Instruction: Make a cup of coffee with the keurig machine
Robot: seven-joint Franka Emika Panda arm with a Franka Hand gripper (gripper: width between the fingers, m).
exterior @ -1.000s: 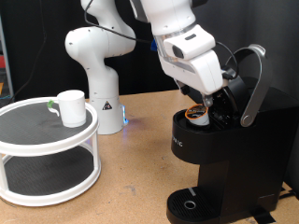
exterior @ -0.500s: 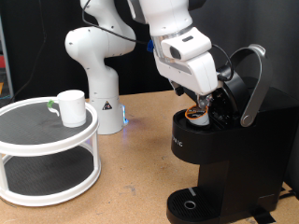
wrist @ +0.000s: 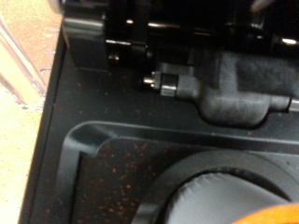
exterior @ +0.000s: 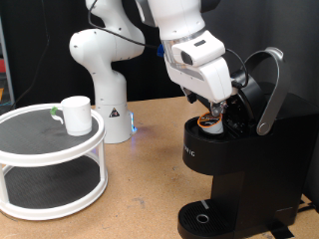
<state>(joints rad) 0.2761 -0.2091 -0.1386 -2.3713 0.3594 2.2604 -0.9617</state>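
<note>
The keurig machine (exterior: 239, 169) stands at the exterior view's right, black and boxy, with its lid (exterior: 267, 85) raised. A small pod with a brown top (exterior: 208, 121) sits in the open chamber. My gripper (exterior: 215, 107) hangs just above that pod, its fingers mostly hidden by the white hand. The wrist view is filled with the machine's black interior (wrist: 112, 168), and a brown-orange sliver of the pod (wrist: 273, 214) shows at one corner. No fingers appear there. The cup (exterior: 76, 114), a white mug, stands on a white two-tier round stand (exterior: 50, 149) at the exterior view's left.
The arm's white base (exterior: 105, 70) stands behind the stand on the wooden table (exterior: 140, 189). The machine's drip tray (exterior: 204, 217) is at the exterior view's bottom with nothing on it. Dark curtains hang behind.
The hand has shifted slightly towards the exterior view's left over the open chamber. The pod, the cup and the lid have not moved.
</note>
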